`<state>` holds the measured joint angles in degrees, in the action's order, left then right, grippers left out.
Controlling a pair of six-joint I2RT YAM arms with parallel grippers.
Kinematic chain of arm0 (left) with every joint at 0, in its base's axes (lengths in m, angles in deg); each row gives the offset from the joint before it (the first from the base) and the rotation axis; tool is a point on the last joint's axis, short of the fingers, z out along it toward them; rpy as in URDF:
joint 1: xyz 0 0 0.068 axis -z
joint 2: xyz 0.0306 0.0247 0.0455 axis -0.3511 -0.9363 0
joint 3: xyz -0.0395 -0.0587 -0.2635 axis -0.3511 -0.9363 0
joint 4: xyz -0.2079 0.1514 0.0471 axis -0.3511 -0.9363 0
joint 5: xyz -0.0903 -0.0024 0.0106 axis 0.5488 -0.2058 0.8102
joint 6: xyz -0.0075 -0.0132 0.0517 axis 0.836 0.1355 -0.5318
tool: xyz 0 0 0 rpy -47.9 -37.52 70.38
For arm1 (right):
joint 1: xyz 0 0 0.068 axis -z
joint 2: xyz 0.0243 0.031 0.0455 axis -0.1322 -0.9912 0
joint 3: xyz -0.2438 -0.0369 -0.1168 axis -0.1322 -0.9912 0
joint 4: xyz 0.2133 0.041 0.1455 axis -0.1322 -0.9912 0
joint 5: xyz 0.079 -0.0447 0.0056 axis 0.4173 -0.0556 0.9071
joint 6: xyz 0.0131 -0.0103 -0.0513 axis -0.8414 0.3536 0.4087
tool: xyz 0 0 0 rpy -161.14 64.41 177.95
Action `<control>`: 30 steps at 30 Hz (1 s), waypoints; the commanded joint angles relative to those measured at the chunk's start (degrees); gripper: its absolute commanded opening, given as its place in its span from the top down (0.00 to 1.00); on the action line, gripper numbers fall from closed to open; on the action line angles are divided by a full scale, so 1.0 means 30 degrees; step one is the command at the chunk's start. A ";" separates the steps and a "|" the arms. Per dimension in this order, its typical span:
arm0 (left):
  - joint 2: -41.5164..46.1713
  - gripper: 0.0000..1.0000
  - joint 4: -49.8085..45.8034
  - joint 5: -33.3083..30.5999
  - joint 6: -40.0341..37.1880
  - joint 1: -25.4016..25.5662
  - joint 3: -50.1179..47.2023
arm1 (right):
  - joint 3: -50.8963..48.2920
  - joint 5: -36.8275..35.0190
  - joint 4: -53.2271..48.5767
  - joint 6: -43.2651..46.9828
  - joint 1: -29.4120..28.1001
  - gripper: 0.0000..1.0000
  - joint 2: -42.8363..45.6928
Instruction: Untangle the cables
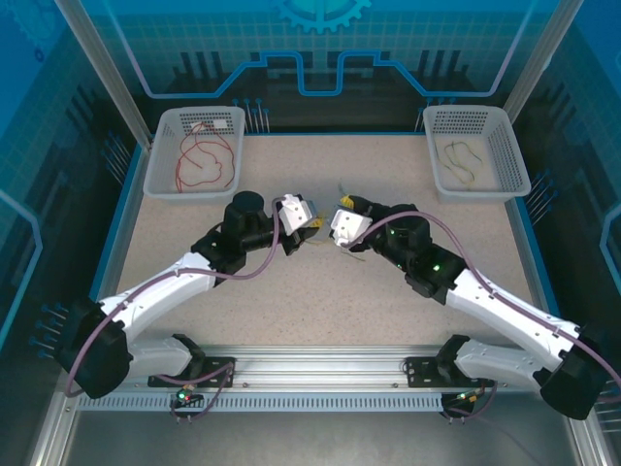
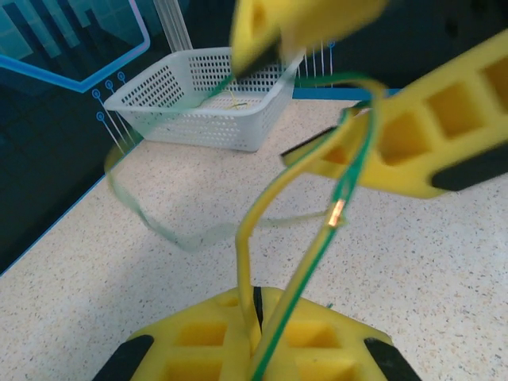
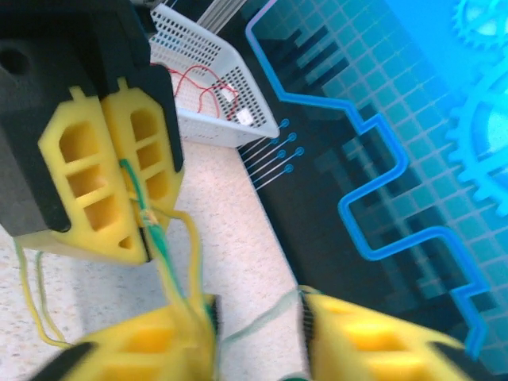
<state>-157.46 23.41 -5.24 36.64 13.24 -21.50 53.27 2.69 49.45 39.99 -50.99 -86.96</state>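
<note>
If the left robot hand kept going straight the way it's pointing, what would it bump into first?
Most likely the right gripper, facing the left gripper just ahead, with thin yellow-green cables strung between them. The white mesh basket sits farther behind.

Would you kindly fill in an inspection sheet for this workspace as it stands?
Surface: speckled beige table.
Job's things: yellow-green wires strung between both grippers; red wires in the left basket; olive wires in the right basket.
Clutter: nothing seen.
Grippers: left gripper shut on the yellow-green wires; right gripper has its jaws apart around them.
Cables: purple-grey arm cables along both arms.
Surroundings: blue printed panels, metal frame.
</note>
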 commanded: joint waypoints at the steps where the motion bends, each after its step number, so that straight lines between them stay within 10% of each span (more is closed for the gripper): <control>1: 0.0888 1.00 0.0693 0.0732 0.0325 -0.0049 0.0482 | 0.0401 0.0614 -0.0842 -0.1318 0.0908 0.88 0.0038; 13: -0.0919 1.00 1.3705 0.0535 0.9541 -0.1496 -0.1899 | -0.1896 0.5098 0.2818 -1.1067 0.2805 0.93 -0.0843; 24: -0.1058 1.00 1.3625 -0.1488 0.8126 -0.0567 -0.2169 | -0.1917 0.9273 0.3101 -1.3107 0.2622 0.47 -0.1241; 30: -0.1246 1.00 1.3473 -0.1990 0.7957 -0.0218 -0.2096 | -0.2048 0.7335 0.3326 -1.1463 0.1275 0.28 -0.1105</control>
<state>-162.57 57.71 -8.87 60.88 11.95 -28.49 48.20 25.57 60.95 3.27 -44.06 -90.45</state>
